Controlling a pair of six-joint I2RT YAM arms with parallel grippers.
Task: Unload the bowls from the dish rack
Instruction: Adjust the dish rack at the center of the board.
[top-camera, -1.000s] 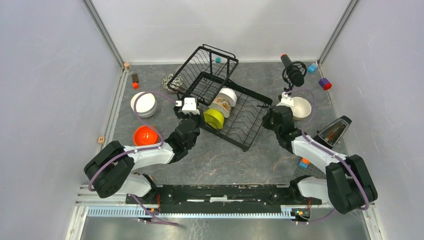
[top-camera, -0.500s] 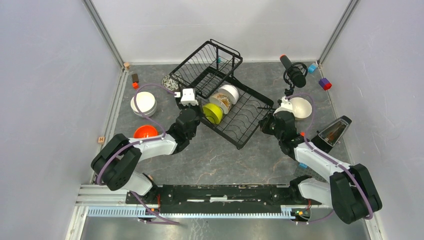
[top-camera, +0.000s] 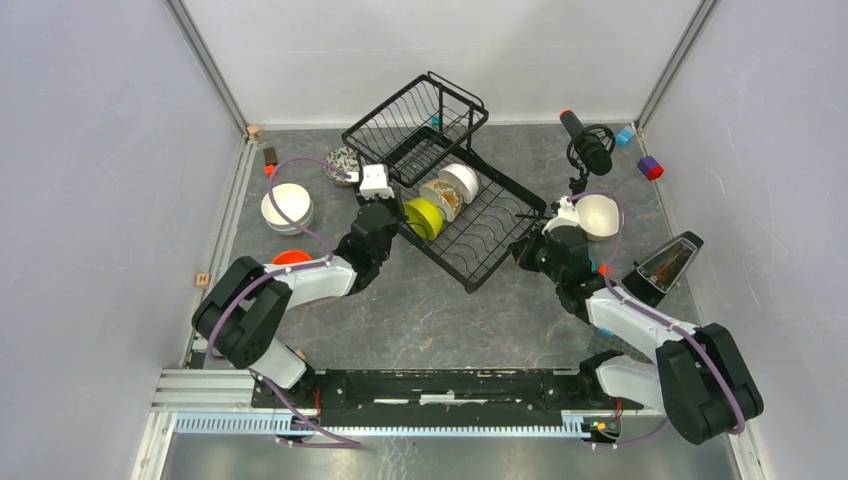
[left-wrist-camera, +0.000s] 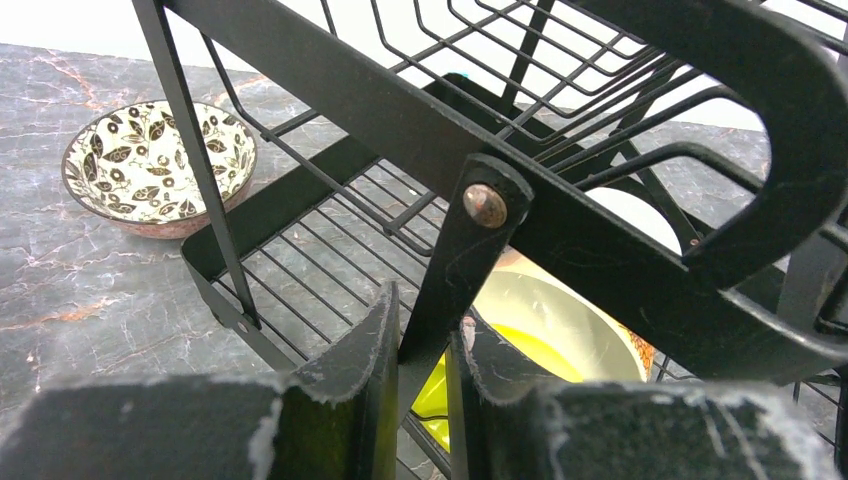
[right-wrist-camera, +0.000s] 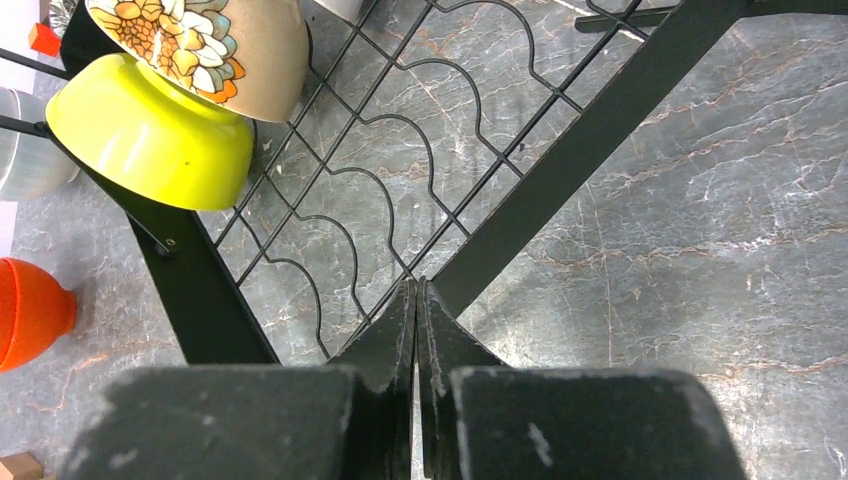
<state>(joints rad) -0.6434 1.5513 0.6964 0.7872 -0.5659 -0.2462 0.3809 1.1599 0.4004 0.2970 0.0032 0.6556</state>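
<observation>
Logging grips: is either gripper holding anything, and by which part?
The left gripper clamps the dish rack by an upright side strut. The right gripper is shut, empty.

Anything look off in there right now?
Yes. The left tool is clamped on an upright strut of the black wire dish rack, not on a bowl, and the rack sits skewed diagonally on the grey marbled table. The lime green round bowl stands in it, untouched.

One black wire dish rack. It holds three round bowls: one lime green bowl, one beige flowered bowl, one white bowl.
</observation>
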